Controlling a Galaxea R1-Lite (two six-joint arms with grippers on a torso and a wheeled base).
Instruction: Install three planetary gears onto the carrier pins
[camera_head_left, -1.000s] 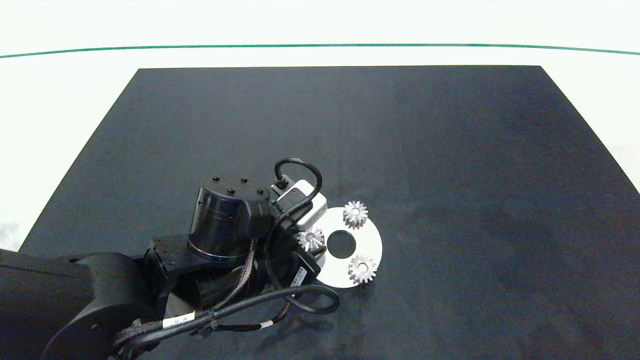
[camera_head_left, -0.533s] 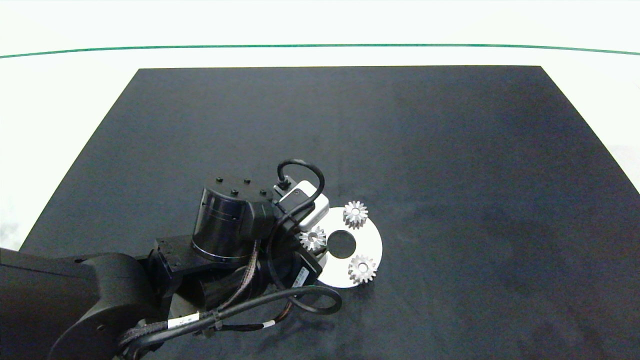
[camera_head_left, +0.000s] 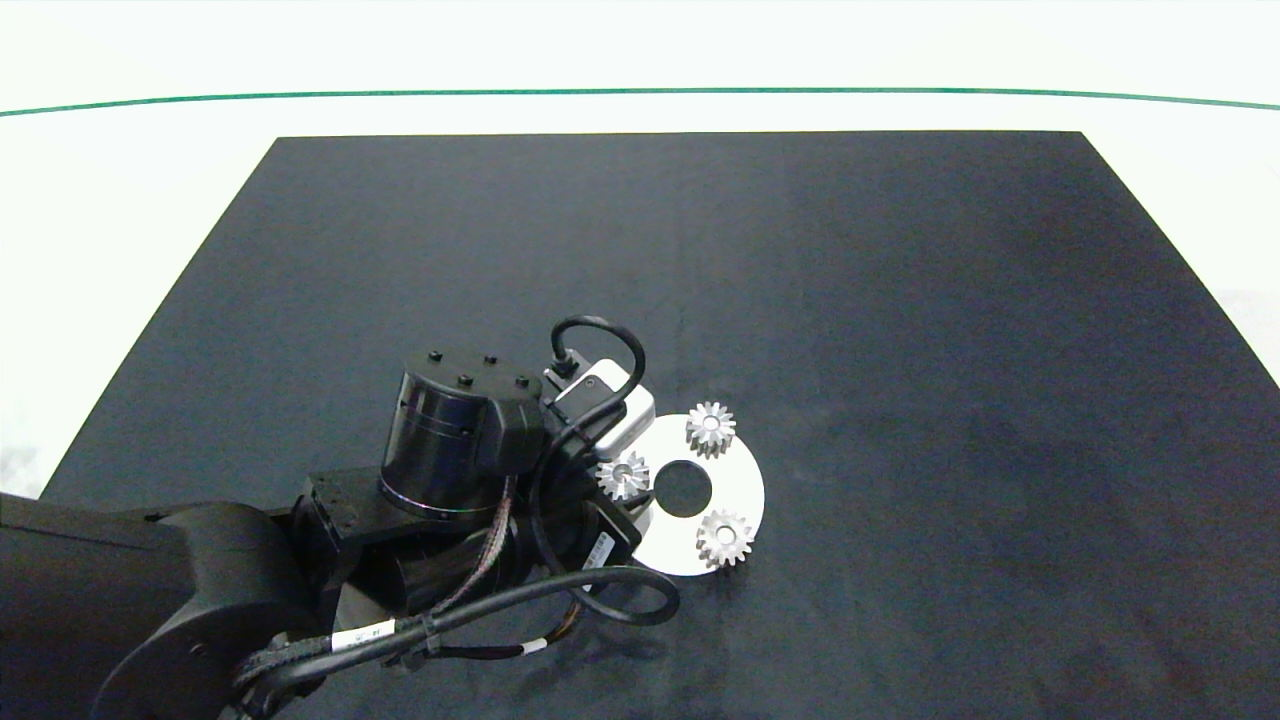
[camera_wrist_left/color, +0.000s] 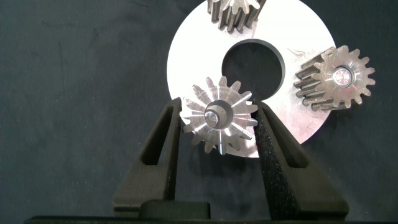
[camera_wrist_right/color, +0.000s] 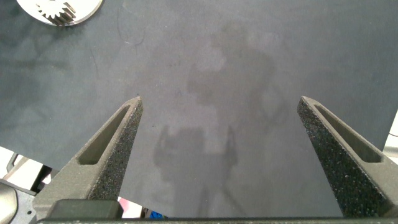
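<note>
Left gripper (camera_wrist_left/color: 217, 124) is pinching a gear (camera_wrist_left/color: 216, 116) just above its pin on the white disc (camera_head_left: 742, 487); two other gears (camera_head_left: 710, 428) sit on theirs. Right gripper (camera_wrist_right/color: 219, 115) hangs spread wide over the mat.

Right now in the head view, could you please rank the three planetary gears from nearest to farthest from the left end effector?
1. Gear above the disc's left side, between the left end effector's fingers.
2 and 3. Far-side gear and near-side gear: too close to call.

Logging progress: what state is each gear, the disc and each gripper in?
Far gear: seated on its pin.
Near gear: seated on its pin.
Third gear: above the disc, between the left gripper fingers.
White disc: flat on the mat.
Right gripper: open, empty.
</note>
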